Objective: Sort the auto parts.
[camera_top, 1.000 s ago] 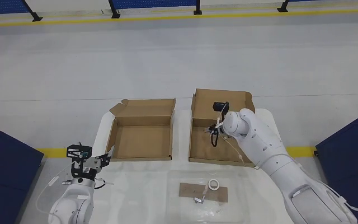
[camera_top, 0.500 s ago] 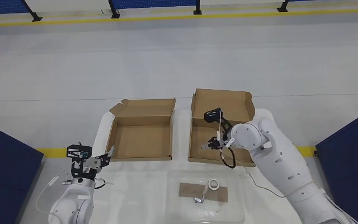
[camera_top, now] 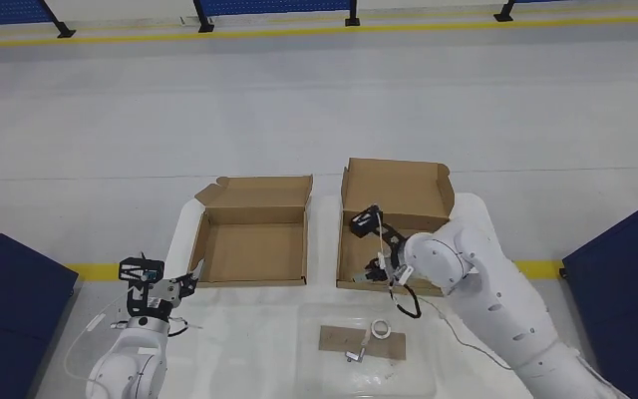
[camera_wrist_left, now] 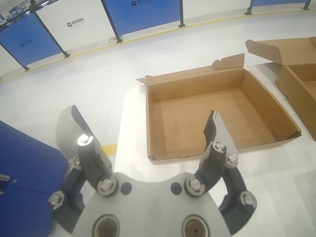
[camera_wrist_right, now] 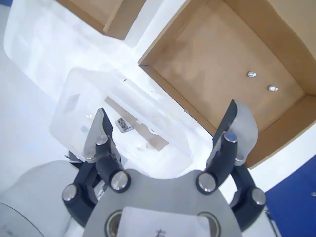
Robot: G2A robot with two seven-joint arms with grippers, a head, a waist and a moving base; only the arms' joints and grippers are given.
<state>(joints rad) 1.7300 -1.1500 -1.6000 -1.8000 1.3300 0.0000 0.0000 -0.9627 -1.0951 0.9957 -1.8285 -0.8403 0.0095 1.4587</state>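
Left pincer (camera_wrist_left: 143, 114) spread wide, holding nothing, at 8 o'clock edge of desk (camera_top: 249, 329). Short stretch of desk between it and left box (camera_top: 249, 254) at 11. Narrow desk strip between boxes. Right pincer (camera_wrist_right: 167, 107) wide, holding nothing, over near wall of right box (camera_wrist_right: 212, 50) at 1. Two small silver bolts (camera_wrist_right: 251, 74) on that box's floor, near corner. Clear tray (camera_top: 424, 369) at 6: white ring (camera_top: 380, 327) on cardboard strip (camera_top: 334, 341), grey metal bracket (camera_top: 355, 355) at strip's edge.

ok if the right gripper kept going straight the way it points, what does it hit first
Probably the clear tray, near its rim beside the right box: the open jaws of the right gripper frame that spot. Depth is unclear, so it could be the table just past it.
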